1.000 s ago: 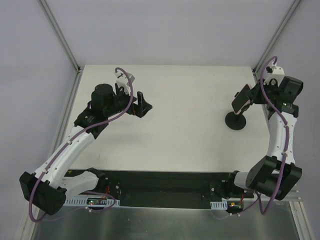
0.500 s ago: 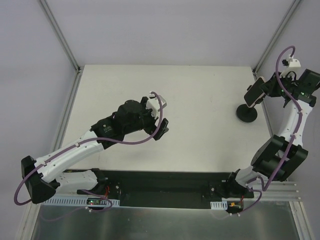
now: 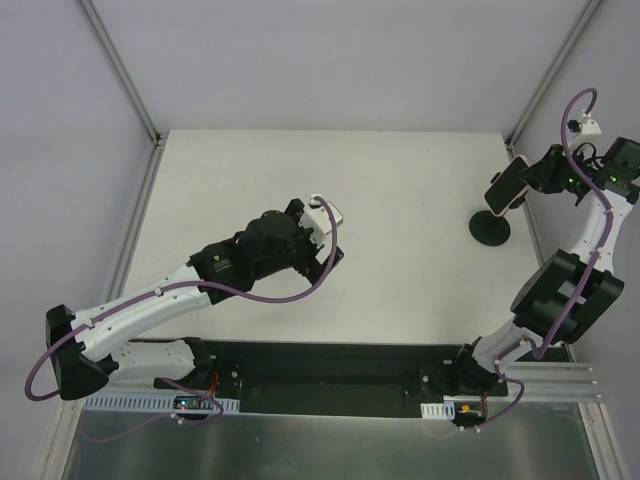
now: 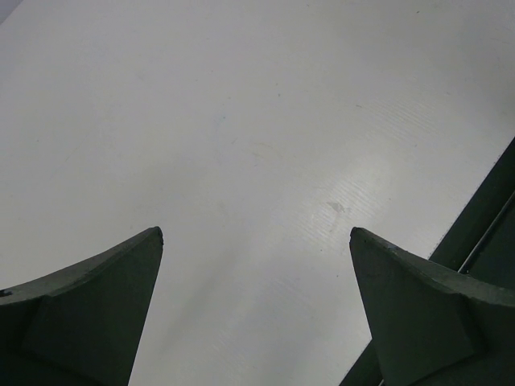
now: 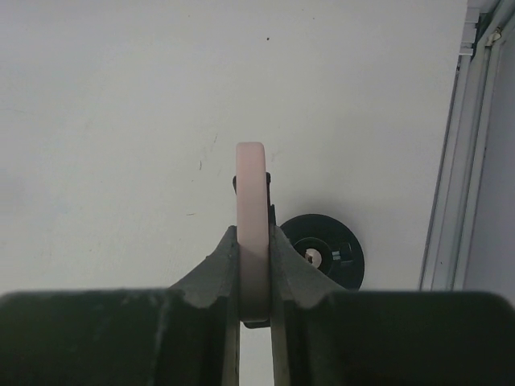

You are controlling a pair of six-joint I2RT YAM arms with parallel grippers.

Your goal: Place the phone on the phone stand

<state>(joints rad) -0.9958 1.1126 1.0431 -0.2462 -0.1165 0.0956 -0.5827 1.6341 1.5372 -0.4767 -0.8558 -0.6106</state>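
Observation:
My right gripper (image 3: 522, 182) is shut on the phone (image 3: 508, 188), held on edge above the table at the far right. In the right wrist view the fingers (image 5: 224, 261) pinch the phone's pink edge (image 5: 250, 197) from both sides. The phone stand's round black base (image 3: 491, 229) sits just below and left of the phone; it also shows in the right wrist view (image 5: 326, 251), right of the phone. A black bracket part (image 5: 268, 183) shows right against the phone; I cannot tell if the phone sits in it. My left gripper (image 3: 332, 258) is open and empty over mid-table.
In the left wrist view the open gripper (image 4: 254, 233) hangs over bare white table, with the table's dark near edge (image 4: 483, 217) at the right. A metal frame rail (image 5: 455, 161) runs close along the table's right side next to the stand.
The left arm swung a little right and toward the near edge. The right arm carried the phone right; the stand's base now lies further right than a second ago.

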